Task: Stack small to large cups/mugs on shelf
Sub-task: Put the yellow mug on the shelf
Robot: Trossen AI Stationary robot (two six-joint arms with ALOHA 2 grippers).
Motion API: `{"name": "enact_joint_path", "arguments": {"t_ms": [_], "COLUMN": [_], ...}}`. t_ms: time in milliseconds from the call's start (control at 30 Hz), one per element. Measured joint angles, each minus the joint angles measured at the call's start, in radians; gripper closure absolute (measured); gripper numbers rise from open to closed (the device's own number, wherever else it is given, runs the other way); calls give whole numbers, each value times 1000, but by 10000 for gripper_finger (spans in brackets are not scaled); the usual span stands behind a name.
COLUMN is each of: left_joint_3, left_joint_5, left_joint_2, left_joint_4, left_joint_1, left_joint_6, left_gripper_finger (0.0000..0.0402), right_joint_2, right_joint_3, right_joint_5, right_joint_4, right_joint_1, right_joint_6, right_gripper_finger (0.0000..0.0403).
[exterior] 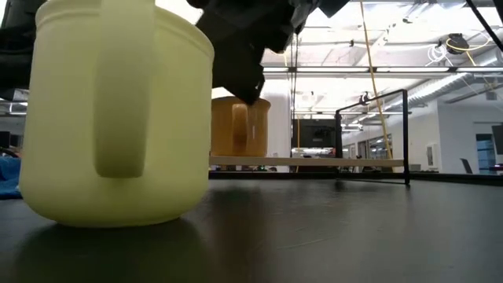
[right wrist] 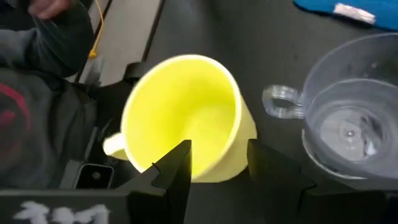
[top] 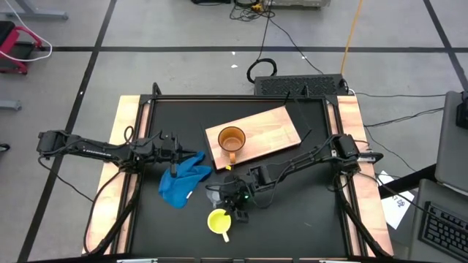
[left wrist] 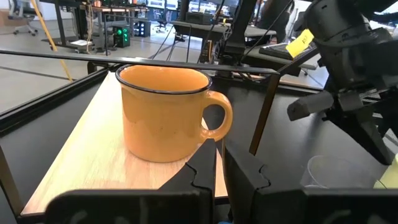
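While hovering above yellow mug [right wrist: 186,124], right end effector [right wrist: 214,163] open, empty.

Low view: the mid-sized yellow mug with handle [exterior: 114,118] fills the left of the frame, its rim cut off by the top edge, and it hides the left part of the large orange-brown mug with handle [exterior: 240,126] and of the flat light-wood shelf board [exterior: 314,162]. A dark arm, cropped at the top edge, covers the orange-brown mug's upper left. Right wrist view: the small clear plastic cup [right wrist: 351,127] is cut off by the right edge. High view: the same cup is too faint to make out beside the right gripper [top: 235,199], whose fingers cannot be resolved from above.
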Motion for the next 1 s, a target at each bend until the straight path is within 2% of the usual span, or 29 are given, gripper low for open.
{"name": "enact_joint_path", "arguments": {"t_ms": [800, 1000], "left_joint_3": [0, 0], "left_joint_5": [1, 1], "left_joint_2": [0, 0], "left_joint_4": [-20, -25], "left_joint_1": [0, 0], "left_joint_6": [5, 5], "left_gripper_finger": [371, 371], "right_joint_2": [31, 31], "right_joint_3": [-1, -1], "right_joint_5": [-4, -4], "right_joint_4": [39, 53], "right_joint_1": [18, 27], "right_joint_6": [44, 9], "right_gripper_finger": [255, 281]}}
